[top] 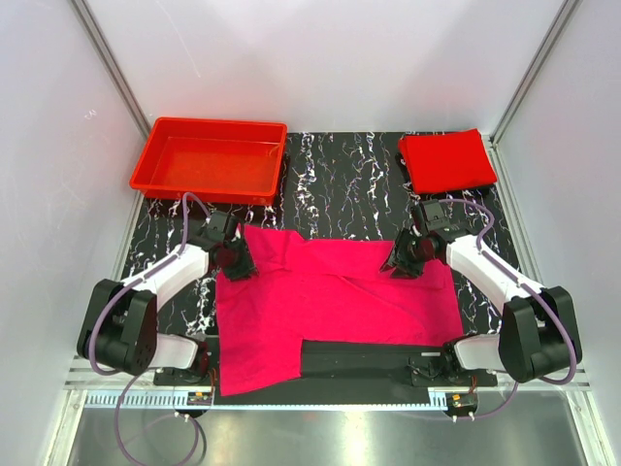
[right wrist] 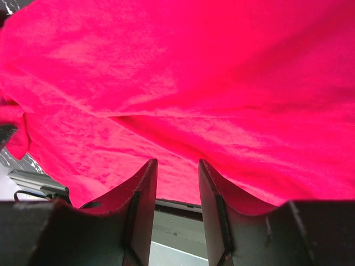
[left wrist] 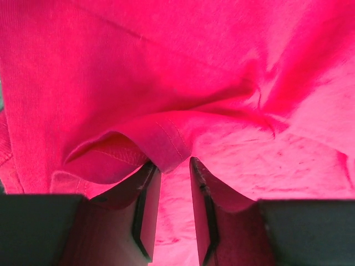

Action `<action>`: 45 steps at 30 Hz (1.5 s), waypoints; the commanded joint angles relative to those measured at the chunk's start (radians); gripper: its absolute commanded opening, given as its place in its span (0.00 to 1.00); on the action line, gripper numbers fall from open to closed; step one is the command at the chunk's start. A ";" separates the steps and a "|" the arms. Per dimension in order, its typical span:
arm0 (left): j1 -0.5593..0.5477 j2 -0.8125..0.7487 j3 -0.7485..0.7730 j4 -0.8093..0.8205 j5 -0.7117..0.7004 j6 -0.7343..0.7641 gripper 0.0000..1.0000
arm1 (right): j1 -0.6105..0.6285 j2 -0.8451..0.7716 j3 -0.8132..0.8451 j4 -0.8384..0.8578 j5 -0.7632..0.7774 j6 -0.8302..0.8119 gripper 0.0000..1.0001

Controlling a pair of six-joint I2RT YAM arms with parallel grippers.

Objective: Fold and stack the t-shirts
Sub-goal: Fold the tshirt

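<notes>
Both tools sit low at the far edge of the pink t-shirt, which lies spread out on the table.
The left tool is at the shirt's far left corner and the right tool is near its far edge, well in from the right corner. The left tool's fingers are part way open with a gap between them. A folded bit of hem sits right at their tips, but they are not closed on it. The right tool's fingers are part way open too. The pink cloth lies below their tips, and nothing is between them. The red t-shirt lies folded flat at the far right corner of the table, well apart from the pink one. A red tray sits at the far left corner.
</notes>
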 commanded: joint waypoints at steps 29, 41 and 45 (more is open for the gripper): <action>-0.101 -0.301 -0.096 -0.095 0.192 -0.193 0.03 | -0.029 0.003 0.044 -0.079 0.081 -0.048 0.42; -0.226 -0.290 -0.131 -0.019 0.264 -0.279 0.21 | -0.048 0.014 0.020 -0.074 0.101 -0.051 0.42; -0.228 -0.276 -0.073 -0.052 0.279 -0.213 0.40 | -0.090 0.044 0.037 -0.086 0.124 -0.065 0.42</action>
